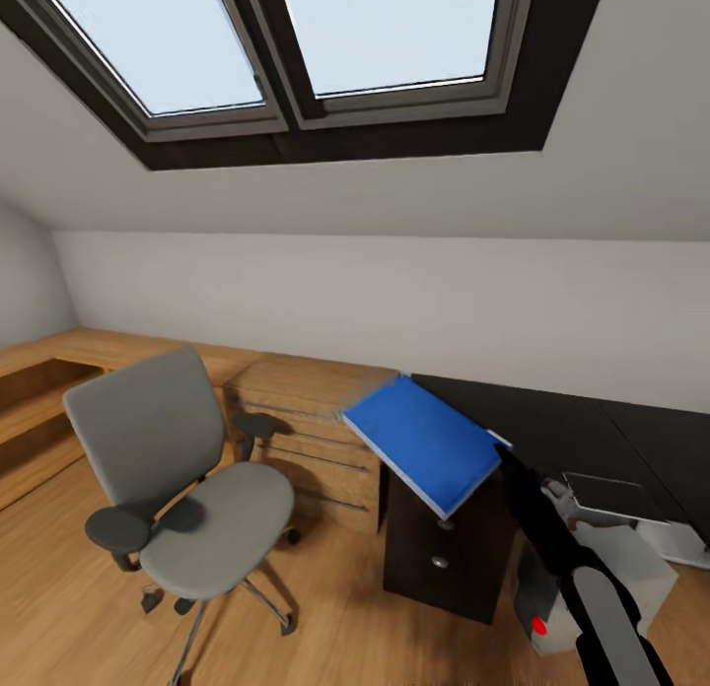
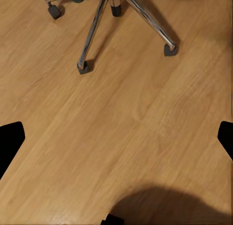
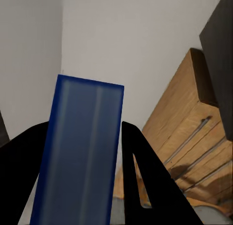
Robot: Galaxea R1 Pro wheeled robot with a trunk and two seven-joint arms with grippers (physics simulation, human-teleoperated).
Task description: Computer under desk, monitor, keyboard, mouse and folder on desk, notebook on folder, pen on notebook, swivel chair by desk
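My right gripper (image 1: 503, 459) is shut on one edge of the bright blue folder (image 1: 424, 445) and holds it tilted in the air, over the left end of the black desk (image 1: 592, 425). Seen from the right wrist, the folder (image 3: 77, 152) runs between the two black fingers (image 3: 141, 176). The grey swivel chair (image 1: 177, 489) stands on the floor to the left, its seat bare. Below the desk sits the silver-grey computer (image 1: 592, 578) with its red button. A dark grey flat rectangle with a pale edge, perhaps the notebook (image 1: 611, 497), lies by it. My left gripper (image 2: 116, 142) hangs open over the floor near the chair's chrome base (image 2: 92, 36).
A light wooden drawer chest (image 1: 316, 440) stands against the wall between the chair and the desk, and shows as well at the right wrist (image 3: 194, 128). The desk's drawer block (image 1: 439, 558) faces me. Skylight windows are overhead. Wooden floor lies open in front of the chair.
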